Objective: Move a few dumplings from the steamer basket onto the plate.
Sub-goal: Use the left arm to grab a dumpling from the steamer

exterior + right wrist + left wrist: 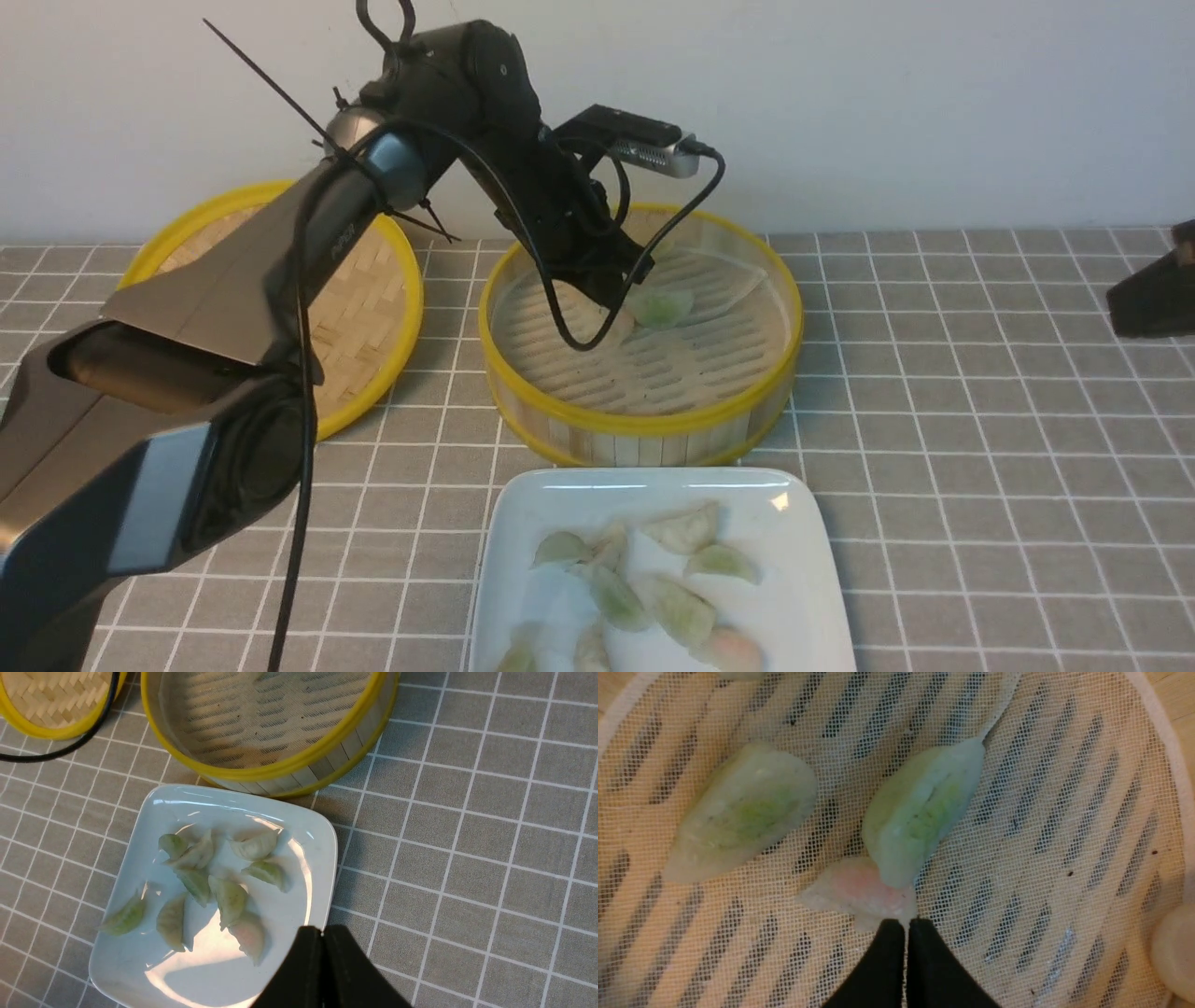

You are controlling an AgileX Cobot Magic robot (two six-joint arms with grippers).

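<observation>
The steamer basket (644, 431) stands at mid table with my left gripper (611, 303) reaching down into it. In the left wrist view the left gripper (906, 924) has its jaws closed on nothing, next to a pinkish dumpling (859, 891) lying on the mesh liner. Two green dumplings (920, 812) (742, 812) lie just beyond it; one touches the pink one. The white plate (803, 560) in front of the basket holds several dumplings (677, 611). My right gripper (322, 931) is shut and empty, raised well to the right of the plate.
The flat woven yellow-rimmed lid (373, 308) lies to the left of the basket, partly behind my left arm. The left arm's cable hangs over the basket's near left side. The right arm's tip (1153, 299) shows at the right edge. A grey tiled cloth covers the table.
</observation>
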